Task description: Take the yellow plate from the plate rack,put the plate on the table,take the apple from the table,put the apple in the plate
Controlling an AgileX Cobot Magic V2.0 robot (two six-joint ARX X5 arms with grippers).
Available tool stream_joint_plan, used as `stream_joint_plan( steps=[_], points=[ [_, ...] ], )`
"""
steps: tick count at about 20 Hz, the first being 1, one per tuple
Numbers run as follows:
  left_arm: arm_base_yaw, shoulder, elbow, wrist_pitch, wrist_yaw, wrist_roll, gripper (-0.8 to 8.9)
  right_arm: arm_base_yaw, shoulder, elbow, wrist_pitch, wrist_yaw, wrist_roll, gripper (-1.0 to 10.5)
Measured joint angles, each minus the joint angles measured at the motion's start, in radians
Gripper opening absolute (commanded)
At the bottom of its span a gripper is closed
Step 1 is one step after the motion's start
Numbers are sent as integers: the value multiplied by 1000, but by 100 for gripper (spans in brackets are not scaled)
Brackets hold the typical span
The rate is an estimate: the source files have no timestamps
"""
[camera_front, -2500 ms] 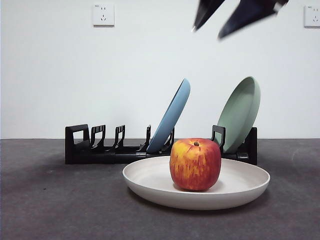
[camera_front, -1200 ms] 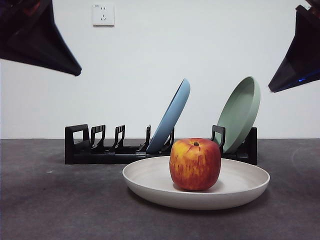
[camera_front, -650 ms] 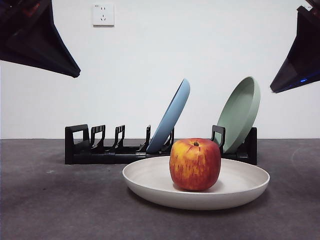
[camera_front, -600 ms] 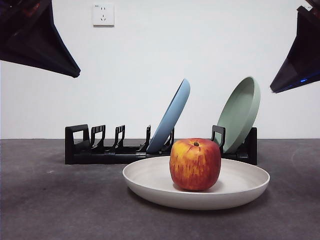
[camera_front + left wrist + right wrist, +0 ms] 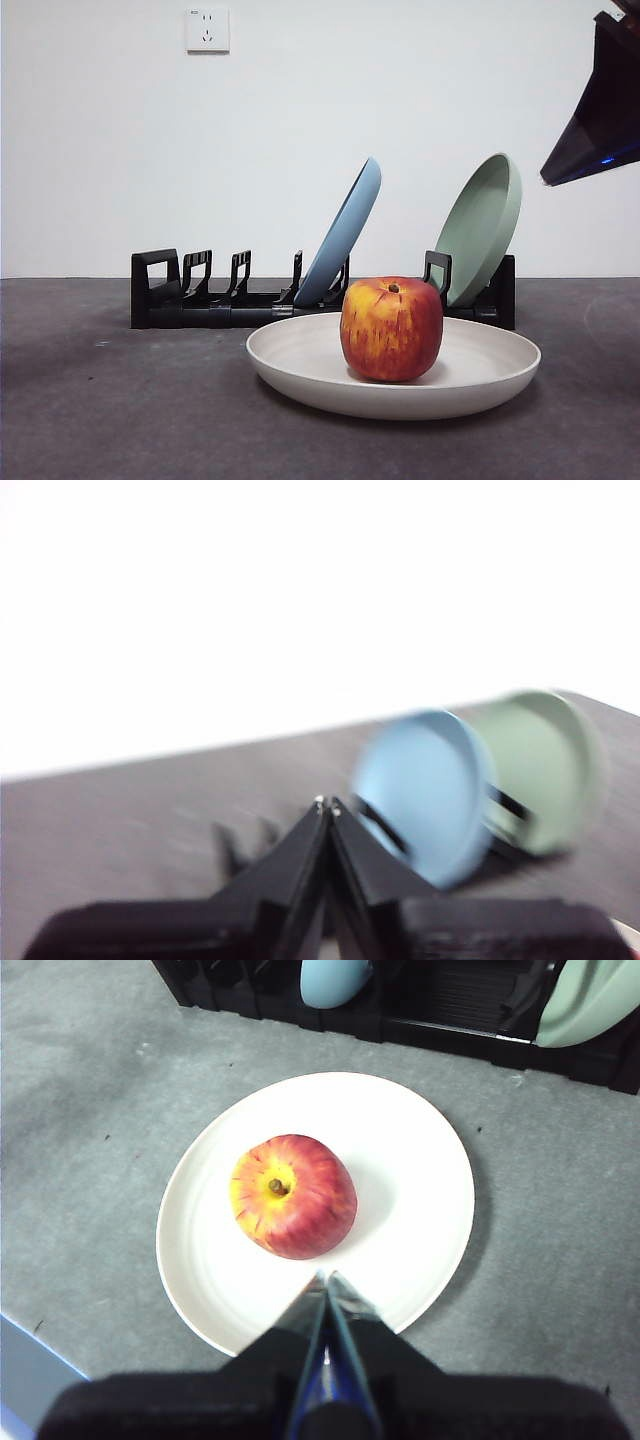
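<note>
High above the table (image 5: 90, 420), the right gripper (image 5: 327, 1282) hangs over the near rim of the yellow plate (image 5: 420, 1200), its jaws pressed together and holding nothing; in the front view that arm shows only as a dark wedge at the upper right corner. The left gripper (image 5: 327, 805), jaws likewise together and empty, points across the table toward the blue plate (image 5: 425, 790) and green plate (image 5: 540, 765) standing tilted in the plate rack (image 5: 180, 300) near the far edge. The apple (image 5: 391, 328) sits upright in the yellow plate, which lies flat on the table just in front of the rack. Compared with half a second ago, the dark arm at the front view's upper left corner has gone from sight, while the one at the upper right has kept its place.
</note>
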Motion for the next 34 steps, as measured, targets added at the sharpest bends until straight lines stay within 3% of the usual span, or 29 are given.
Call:
stream_joint_plan(
  steps=[5,9,14,20,34],
  points=[
    [261,-175,-164,-3,4,44,-3,0,0,0,0,0,0,-16],
    [335,-282,-369,42,26,47,-3,0,0,0,0,0,0,-16],
    [353,-351,-539,114,55,45,-3,0,-1,0,0,0,0,-16],
    [353,-351,-542,12,57,34,-3,0,-1,0,0,0,0,-16],
    [353,-351,-542,12,56,11,-3,0,-1,0,0,0,0,-16]
  ],
)
